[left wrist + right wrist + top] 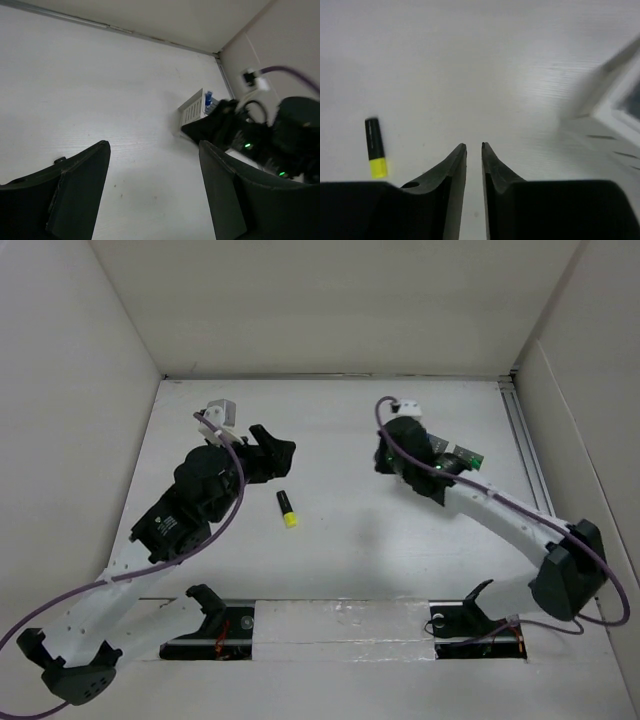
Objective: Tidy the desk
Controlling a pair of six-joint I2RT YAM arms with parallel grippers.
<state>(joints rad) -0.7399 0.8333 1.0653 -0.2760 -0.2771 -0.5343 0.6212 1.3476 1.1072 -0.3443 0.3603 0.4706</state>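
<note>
The desk (340,570) is a matte-white tabletop with white panel walls. A black marker with a yellow cap (287,509) lies on it, left of centre, and shows low on the left in the right wrist view (376,147). My left gripper (280,455) hovers high above and beyond the marker, its jaws wide open over bare desk (154,150). My right gripper (384,458) hangs right of centre. Its fingers are nearly together with nothing between them (474,146).
A small white compartmented holder (465,458) sits under my right arm, also seen from the left wrist (195,107) with a blue marker (208,96) standing in it. Its blurred corner (620,110) shows on the right. Panel walls close in the back and sides.
</note>
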